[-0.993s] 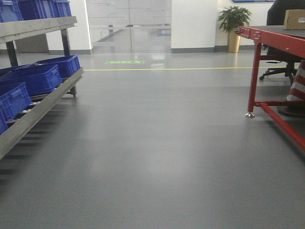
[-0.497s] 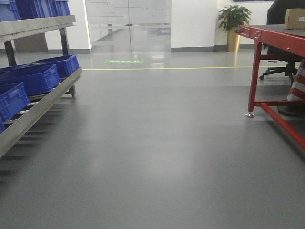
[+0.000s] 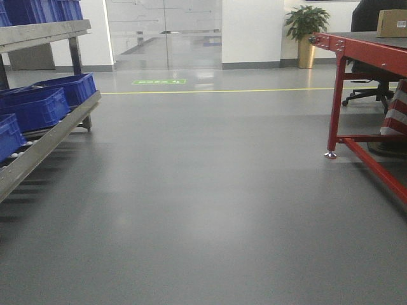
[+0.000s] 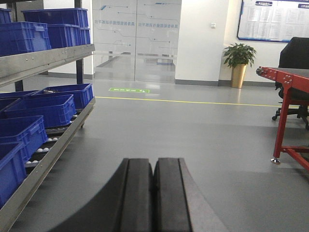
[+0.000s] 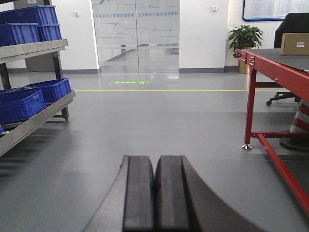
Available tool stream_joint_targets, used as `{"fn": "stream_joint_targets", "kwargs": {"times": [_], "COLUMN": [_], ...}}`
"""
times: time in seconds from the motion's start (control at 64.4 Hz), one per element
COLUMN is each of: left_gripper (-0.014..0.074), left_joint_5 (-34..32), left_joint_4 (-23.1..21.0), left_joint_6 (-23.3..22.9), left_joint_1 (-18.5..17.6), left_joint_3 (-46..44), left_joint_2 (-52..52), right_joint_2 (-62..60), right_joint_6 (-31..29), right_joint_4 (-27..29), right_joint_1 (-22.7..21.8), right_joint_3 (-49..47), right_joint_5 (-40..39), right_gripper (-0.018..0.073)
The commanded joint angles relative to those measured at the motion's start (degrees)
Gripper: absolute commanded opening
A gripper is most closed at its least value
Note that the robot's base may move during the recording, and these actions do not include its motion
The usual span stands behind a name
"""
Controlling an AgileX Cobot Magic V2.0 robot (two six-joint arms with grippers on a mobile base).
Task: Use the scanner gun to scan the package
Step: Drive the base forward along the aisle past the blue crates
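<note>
Both claws point level ahead over the grey floor (image 3: 203,210). The left claw (image 4: 153,166) is pressed tight, pads touching, nothing between them. The right claw (image 5: 155,164) is the same: clamped flat and empty. Over on the far right, the package (image 3: 392,24) sits on top of the red worktop (image 3: 372,46), white label showing, well apart from both claws. On the left there are blue crates (image 3: 38,105) on a metal rack (image 3: 51,136), and at the back wall a potted plant (image 3: 305,25).
</note>
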Motion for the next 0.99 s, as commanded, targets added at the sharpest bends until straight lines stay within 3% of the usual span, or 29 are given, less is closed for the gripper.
{"fn": "stream_joint_targets", "kwargs": {"times": [0.0, 0.978], "left_gripper": [-0.0111, -0.0111], "left_joint_5": [-1.16, -1.16], "left_joint_4": [0.37, 0.37], "left_joint_6": [-0.11, -0.11], "left_joint_1": [0.29, 0.29], "left_joint_3": [-0.18, -0.18], "left_joint_2": [-0.22, -0.22], "right_joint_2": [-0.15, -0.15], "right_joint_6": [-0.03, -0.03], "right_joint_4": [-0.46, -0.46], "right_joint_1": [0.13, 0.13], "right_joint_3": [-0.02, -0.02], "right_joint_5": [-0.82, -0.82], "right_gripper": [-0.0169, -0.0169]}}
